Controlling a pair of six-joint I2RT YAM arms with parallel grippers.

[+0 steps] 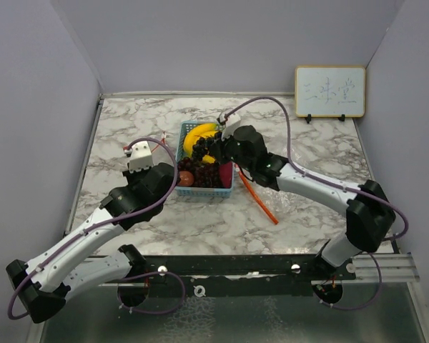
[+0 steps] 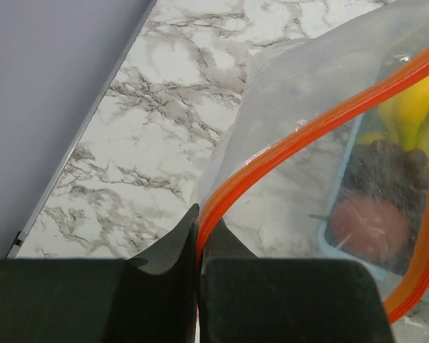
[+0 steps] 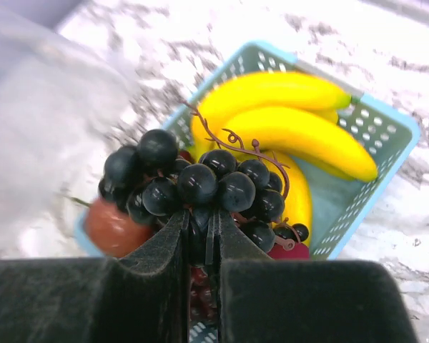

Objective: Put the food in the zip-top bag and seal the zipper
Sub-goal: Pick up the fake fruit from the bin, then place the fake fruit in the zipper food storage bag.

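The white, grey-veined marble worktop (image 1: 129, 136) carries a blue mesh basket (image 1: 204, 191) near its middle. A zip-top bag's orange zipper strip (image 1: 259, 200) lies just right of the basket, and a small whiteboard (image 1: 329, 91) stands at the far right corner.

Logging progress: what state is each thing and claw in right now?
zip-top bag: unsealed, zipper edge pinched.
left claw: shut on the bag.
right claw: shut on the grape cluster.
grape cluster: gripped, over the basket.
bananas: lying in basket.
red fruit: in basket.
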